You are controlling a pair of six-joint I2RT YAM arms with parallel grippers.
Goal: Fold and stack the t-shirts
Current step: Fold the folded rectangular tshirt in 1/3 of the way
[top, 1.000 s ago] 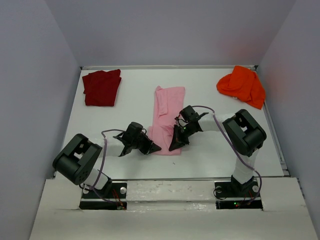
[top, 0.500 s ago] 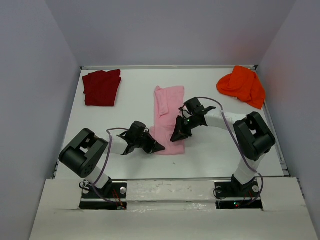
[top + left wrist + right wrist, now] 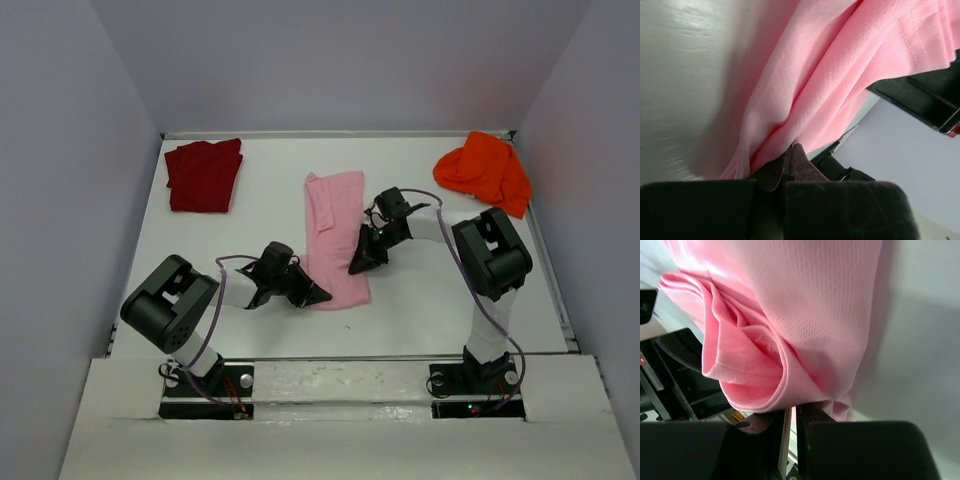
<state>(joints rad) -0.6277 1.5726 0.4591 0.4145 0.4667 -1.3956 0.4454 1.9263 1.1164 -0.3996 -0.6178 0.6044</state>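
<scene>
Nearest the arms' bases, the left tool [image 3: 320, 296] lies low over the white table [image 3: 430, 300] at the near left corner of the light pink t-shirt [image 3: 335, 215]. In its wrist view the left tool [image 3: 792, 156] is clenched, its two dark fingertips [image 3: 799, 162] pressed together on the shirt's edge, and the light pink t-shirt [image 3: 840, 75] rises away from them in long soft folds.

A little farther out, the right tool [image 3: 359, 265] sits against the right edge of the same shirt, roughly halfway along it. From its own camera the right tool [image 3: 790, 416] shows only a thin slit between its fingers, and a rolled fold of the light pink t-shirt [image 3: 805, 305] bulges just above the tips (a small flap hangs over one finger). Whether that fold is really pinched I cannot tell.

The pink shirt is a long, narrow strip running away from the arms down the middle of the table. At the far left corner lies the dark red t-shirt [image 3: 205, 175], folded flat into a neat rectangle. At the far right corner the bright orange t-shirt [image 3: 485, 172] sits in a loose heap, well apart from both others.
</scene>
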